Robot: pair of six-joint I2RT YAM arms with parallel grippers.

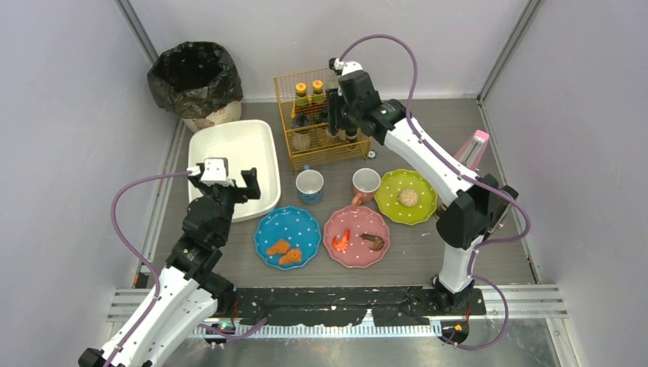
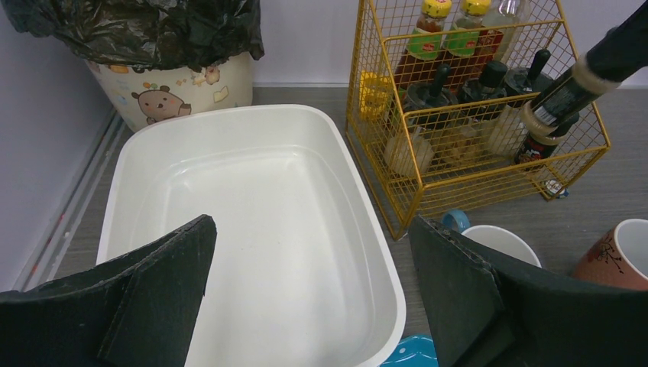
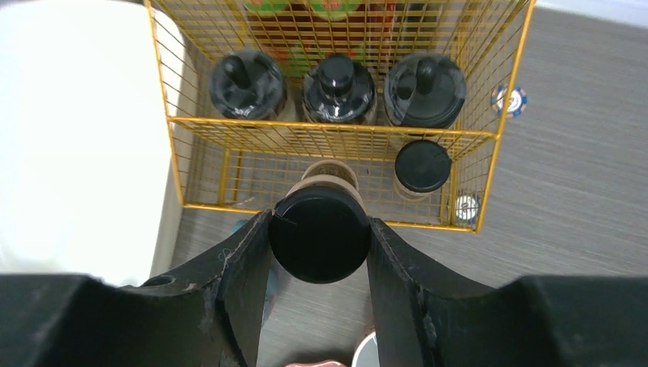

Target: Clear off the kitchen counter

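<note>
On the grey kitchen counter (image 1: 428,252) stand a blue plate (image 1: 306,225) with fried pieces, a pink plate (image 1: 357,222) with shrimp, a green plate (image 1: 390,191) with a round bun, a blue mug (image 1: 309,186) and a reddish mug (image 1: 366,183). My right gripper (image 3: 319,229) is shut on a black-capped bottle (image 3: 321,248), holding it just above the front of the yellow wire rack (image 1: 321,145). In the left wrist view this bottle (image 2: 565,95) hangs tilted over the rack's right corner. My left gripper (image 2: 313,283) is open and empty above the white tub (image 2: 252,199).
The rack (image 3: 328,130) holds several black-capped bottles and sauce bottles. A bin lined with a black bag (image 1: 195,76) stands at the back left behind the tub (image 1: 233,149). A pink-topped object (image 1: 475,145) leans at the right wall. Two small caps lie beside the rack.
</note>
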